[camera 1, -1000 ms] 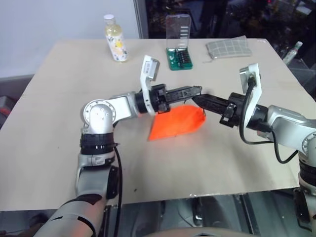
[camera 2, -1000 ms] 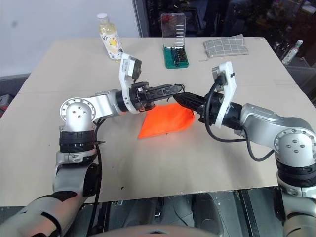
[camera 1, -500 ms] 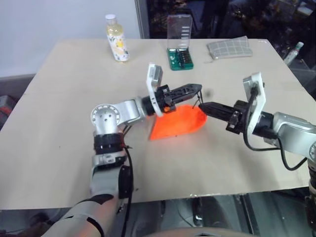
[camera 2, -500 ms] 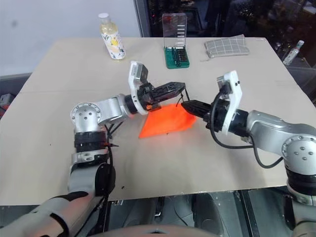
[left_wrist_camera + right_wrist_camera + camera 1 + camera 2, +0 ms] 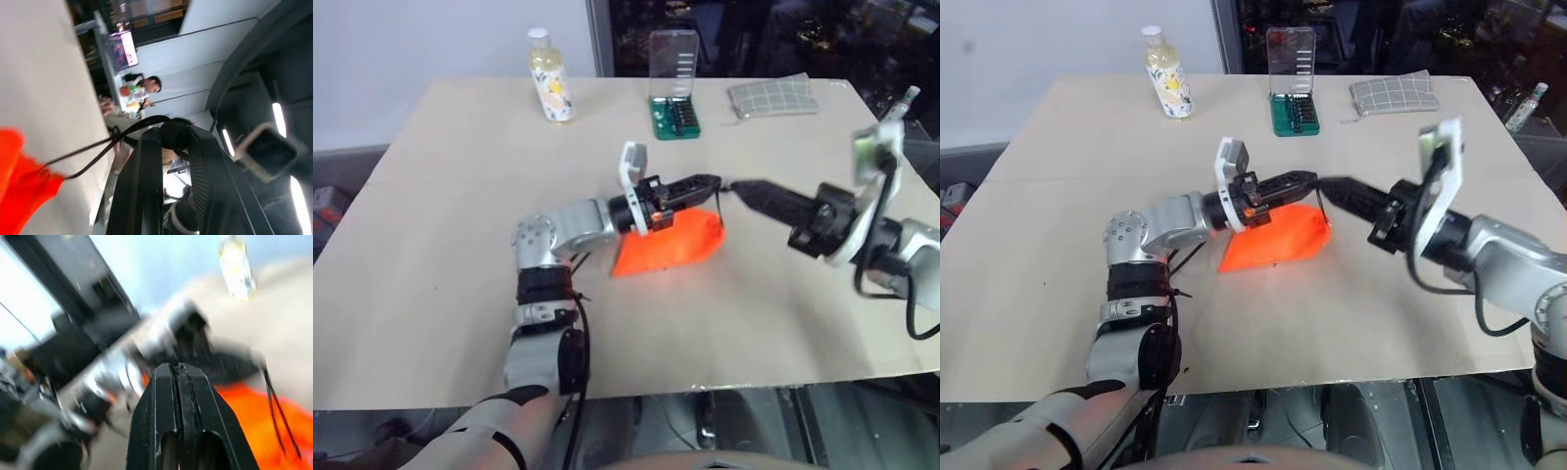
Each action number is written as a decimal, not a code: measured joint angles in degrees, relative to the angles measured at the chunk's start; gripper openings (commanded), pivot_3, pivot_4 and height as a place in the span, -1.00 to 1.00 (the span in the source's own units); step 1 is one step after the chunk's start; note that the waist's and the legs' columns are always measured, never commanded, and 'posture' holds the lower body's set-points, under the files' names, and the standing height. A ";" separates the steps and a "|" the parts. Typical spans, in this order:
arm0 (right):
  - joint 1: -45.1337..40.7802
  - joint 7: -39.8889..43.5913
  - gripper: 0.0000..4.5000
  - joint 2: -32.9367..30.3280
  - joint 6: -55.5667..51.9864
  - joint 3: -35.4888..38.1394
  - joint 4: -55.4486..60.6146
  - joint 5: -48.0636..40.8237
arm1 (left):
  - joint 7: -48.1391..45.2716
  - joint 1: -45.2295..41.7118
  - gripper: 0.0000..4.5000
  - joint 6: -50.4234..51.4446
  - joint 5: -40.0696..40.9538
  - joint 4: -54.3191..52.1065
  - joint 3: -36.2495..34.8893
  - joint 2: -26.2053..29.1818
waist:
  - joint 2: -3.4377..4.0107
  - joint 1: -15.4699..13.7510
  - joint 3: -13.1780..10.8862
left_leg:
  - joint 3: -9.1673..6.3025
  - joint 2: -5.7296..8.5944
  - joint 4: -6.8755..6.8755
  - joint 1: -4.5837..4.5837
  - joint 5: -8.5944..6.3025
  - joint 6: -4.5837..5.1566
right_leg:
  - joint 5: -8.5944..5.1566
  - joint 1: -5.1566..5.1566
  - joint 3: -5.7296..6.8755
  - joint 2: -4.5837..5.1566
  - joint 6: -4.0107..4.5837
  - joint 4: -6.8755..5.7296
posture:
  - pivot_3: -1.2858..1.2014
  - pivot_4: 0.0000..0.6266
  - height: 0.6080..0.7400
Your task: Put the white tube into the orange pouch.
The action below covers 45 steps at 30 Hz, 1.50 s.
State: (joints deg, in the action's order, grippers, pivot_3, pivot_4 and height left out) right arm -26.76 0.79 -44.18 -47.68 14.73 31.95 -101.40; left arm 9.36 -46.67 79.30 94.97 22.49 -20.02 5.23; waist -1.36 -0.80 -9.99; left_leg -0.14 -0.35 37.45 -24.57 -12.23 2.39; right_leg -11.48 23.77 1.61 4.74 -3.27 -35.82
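Observation:
The orange pouch [image 5: 666,245] lies on the table's middle, bulging, with its mouth end towards the right. Its dark drawstring cord [image 5: 719,206] runs up from that end to my left gripper [image 5: 710,182], which is shut on the cord just above the pouch. In the left wrist view the cord [image 5: 93,152] loops around the fingertips [image 5: 151,139]. My right gripper [image 5: 744,186] hovers level just right of the left one, shut with nothing in it. Its fingers [image 5: 166,377] are pressed together, pointing at the left gripper. The white tube is hidden from view.
A clear yellowish bottle [image 5: 551,88] stands at the far left of the table [image 5: 440,196]. A green screwdriver-bit case [image 5: 674,113] stands open at the far middle, and a grey checked pouch [image 5: 773,96] lies at the far right. A slim pale object [image 5: 905,100] sits beyond the right corner.
My right gripper has drawn back to the right and risen, away from the pouch's mouth. The left gripper has rolled and sunk a little, still holding the cord.

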 measured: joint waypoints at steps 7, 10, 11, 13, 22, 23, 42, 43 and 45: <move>-14.21 -0.37 -0.97 -1.01 4.17 1.31 -7.89 -1.96 | 15.47 1.69 -0.90 -8.51 5.65 3.63 -0.20 -4.38 | -0.01 -0.02 0.00 | 0.02 0.00 0.02 0.00 0.00 0.00 | 0.01 0.00 -0.02 0.03 0.02 0.01 | 0.03 -0.52 1.00; -15.09 0.93 -0.97 -5.23 2.75 1.56 -8.85 0.76 | 18.65 2.67 -0.90 -11.14 8.69 2.77 -0.17 -4.94 | -0.04 -0.25 0.02 | 0.05 0.00 -0.02 -0.12 0.00 0.00 | 0.00 0.01 0.09 0.06 0.02 0.09 | 0.03 -0.52 1.00; -12.78 2.30 -0.97 -7.93 1.08 0.45 -8.12 4.39 | 18.83 2.72 -0.90 -11.35 9.92 1.97 0.04 -4.82 | -0.09 -0.40 0.05 | 0.12 0.00 -0.02 -0.13 0.00 0.00 | 0.00 0.00 0.13 0.10 0.02 0.10 | 0.03 -0.52 1.00; -8.21 3.70 -0.73 -9.36 -1.12 -2.21 -7.38 9.84 | 19.07 2.74 -0.90 -11.55 11.63 0.46 0.38 -4.18 | -0.16 -0.34 0.09 | 0.17 0.00 -0.02 -0.12 0.00 0.01 | 0.00 0.00 0.07 0.13 0.03 0.13 | 0.03 -0.52 1.00; 5.43 3.79 -0.31 -3.10 -3.27 -11.76 -2.89 23.81 | 16.96 3.87 -0.90 -9.79 14.53 -2.13 5.81 -0.58 | -0.16 -0.06 0.11 | 0.05 0.10 0.04 0.01 0.00 0.02 | 0.00 -0.02 -0.03 0.09 0.02 0.02 | 0.03 -0.52 1.00; 5.38 3.80 -0.31 -2.04 -3.18 -12.27 -2.62 24.97 | 16.66 3.87 -0.90 -9.68 14.58 -2.24 6.25 -0.16 | -0.17 -0.02 0.12 | 0.07 0.08 0.04 0.07 0.00 0.02 | 0.00 -0.04 -0.04 0.07 0.02 0.01 | 0.03 -0.52 1.00; 2.53 10.94 -0.98 10.52 -4.96 -17.66 -6.87 39.32 | 12.14 3.88 -0.90 -10.64 16.55 -3.30 11.60 4.39 | -0.15 -0.03 0.11 | 0.02 0.10 0.02 0.02 0.00 0.02 | 0.00 -0.02 -0.01 0.05 0.02 0.03 | 0.03 -0.52 1.00; 2.53 11.24 -0.98 10.47 -4.97 -17.29 -6.79 39.10 | 12.14 3.88 -0.90 -10.83 16.55 -3.30 11.60 4.41 | -0.15 -0.04 0.11 | 0.03 0.11 0.02 0.01 0.00 0.02 | 0.00 -0.02 -0.02 0.06 0.02 0.03 | 0.03 -0.52 1.00; 2.68 13.02 -0.98 10.24 -4.99 -13.63 -6.35 35.52 | 11.44 3.62 -0.90 -11.98 17.05 -3.33 11.27 4.32 | -0.16 -0.06 0.10 | 0.01 0.11 0.02 -0.03 0.00 0.02 | 0.01 -0.02 0.00 0.07 0.02 0.06 | 0.03 -0.52 1.00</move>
State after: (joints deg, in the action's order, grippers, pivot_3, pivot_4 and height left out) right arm -24.08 13.80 -33.94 -52.67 1.09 25.60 -65.88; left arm 20.81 -43.05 67.31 112.02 19.15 -8.75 9.55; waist -1.52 -0.87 -9.88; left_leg -0.13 -0.23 37.47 -24.60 -12.23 2.41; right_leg -11.48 23.75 1.61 4.80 -3.25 -35.77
